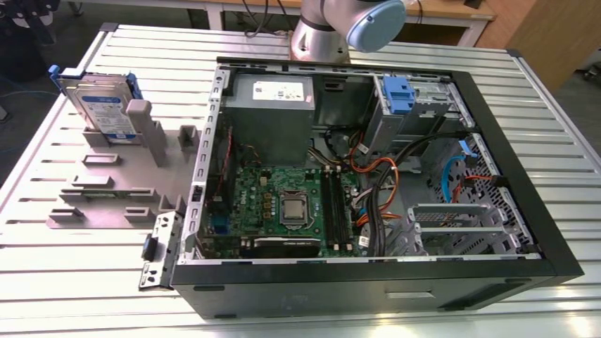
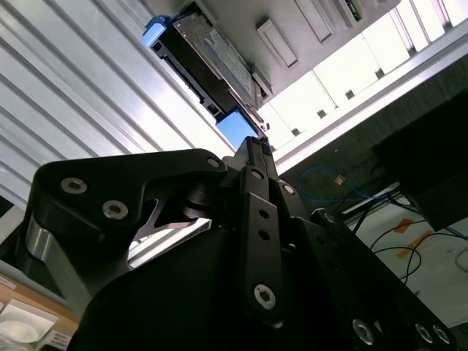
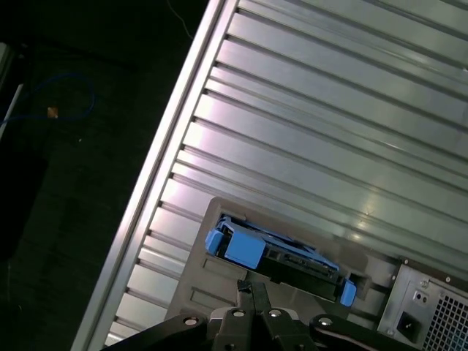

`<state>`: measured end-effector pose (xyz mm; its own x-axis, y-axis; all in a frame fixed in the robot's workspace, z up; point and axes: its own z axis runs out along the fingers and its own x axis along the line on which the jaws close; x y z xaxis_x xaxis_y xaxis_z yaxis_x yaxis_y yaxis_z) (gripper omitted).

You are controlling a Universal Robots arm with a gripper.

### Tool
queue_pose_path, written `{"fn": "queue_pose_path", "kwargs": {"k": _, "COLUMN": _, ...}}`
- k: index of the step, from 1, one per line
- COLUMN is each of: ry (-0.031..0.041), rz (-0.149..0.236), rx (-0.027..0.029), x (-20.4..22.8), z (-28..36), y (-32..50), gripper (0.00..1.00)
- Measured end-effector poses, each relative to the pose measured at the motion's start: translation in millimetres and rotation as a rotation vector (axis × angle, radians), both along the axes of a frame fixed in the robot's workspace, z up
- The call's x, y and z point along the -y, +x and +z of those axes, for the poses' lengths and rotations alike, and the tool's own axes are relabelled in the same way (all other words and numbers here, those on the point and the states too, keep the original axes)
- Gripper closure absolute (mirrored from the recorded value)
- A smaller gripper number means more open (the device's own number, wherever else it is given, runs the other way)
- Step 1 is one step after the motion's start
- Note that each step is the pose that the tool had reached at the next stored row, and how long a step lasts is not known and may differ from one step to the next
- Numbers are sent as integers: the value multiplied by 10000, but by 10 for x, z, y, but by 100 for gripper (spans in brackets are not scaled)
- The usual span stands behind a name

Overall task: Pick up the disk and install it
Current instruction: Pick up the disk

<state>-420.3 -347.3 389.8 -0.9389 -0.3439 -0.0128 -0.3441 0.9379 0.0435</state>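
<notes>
The disk (image 1: 101,105), a silver drive with a white-and-blue label in a bright blue carrier, stands on edge in a grey holder (image 1: 141,130) on the slatted table, at the exterior view's left of the computer case. In both wrist views the disk (image 2: 212,62) (image 3: 278,252) lies beyond my fingertips with a gap between. My gripper (image 3: 252,287) (image 2: 252,142) hangs above the table with its black fingers pressed together and nothing between them.
An open black computer case (image 1: 526,211) holds a motherboard (image 1: 291,204), a grey power supply box (image 1: 272,105), loose cables and a silver drive cage with a blue latch (image 1: 399,95). A grey fixture plate (image 1: 112,190) lies beside the case. The arm (image 1: 348,28) rises at the back.
</notes>
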Motion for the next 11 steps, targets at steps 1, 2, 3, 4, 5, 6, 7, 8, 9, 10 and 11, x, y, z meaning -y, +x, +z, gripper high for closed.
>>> {"fn": "queue_pose_path", "kwargs": {"k": 1, "ry": 0, "rz": 17, "rx": 0, "x": 0, "z": 0, "y": 0, "gripper": 89}}
{"fn": "queue_pose_path", "kwargs": {"k": 2, "ry": 0, "rz": 33, "rx": 0, "x": 0, "z": 0, "y": 0, "gripper": 89}}
{"fn": "queue_pose_path", "kwargs": {"k": 3, "ry": 0, "rz": 51, "rx": 1, "x": 0, "z": 0, "y": 0, "gripper": 89}}
{"fn": "queue_pose_path", "kwargs": {"k": 4, "ry": -1, "rz": 69, "rx": 0, "x": 0, "z": 0, "y": 0, "gripper": 89}}
{"fn": "queue_pose_path", "kwargs": {"k": 5, "ry": 0, "rz": 85, "rx": 0, "x": 0, "z": 0, "y": 0, "gripper": 89}}
{"fn": "queue_pose_path", "kwargs": {"k": 6, "ry": 0, "rz": 103, "rx": 1, "x": 0, "z": 0, "y": 0, "gripper": 89}}
{"fn": "queue_pose_path", "kwargs": {"k": 7, "ry": 0, "rz": 120, "rx": 0, "x": 0, "z": 0, "y": 0, "gripper": 89}}
{"fn": "queue_pose_path", "kwargs": {"k": 8, "ry": 0, "rz": 138, "rx": 0, "x": 0, "z": 0, "y": 0, "gripper": 89}}
{"fn": "queue_pose_path", "kwargs": {"k": 9, "ry": 0, "rz": 157, "rx": 0, "x": 0, "z": 0, "y": 0, "gripper": 89}}
{"fn": "queue_pose_path", "kwargs": {"k": 10, "ry": 0, "rz": 174, "rx": 0, "x": 0, "z": 0, "y": 0, "gripper": 89}}
{"fn": "queue_pose_path", "kwargs": {"k": 11, "ry": 0, "rz": 192, "rx": 0, "x": 0, "z": 0, "y": 0, "gripper": 89}}
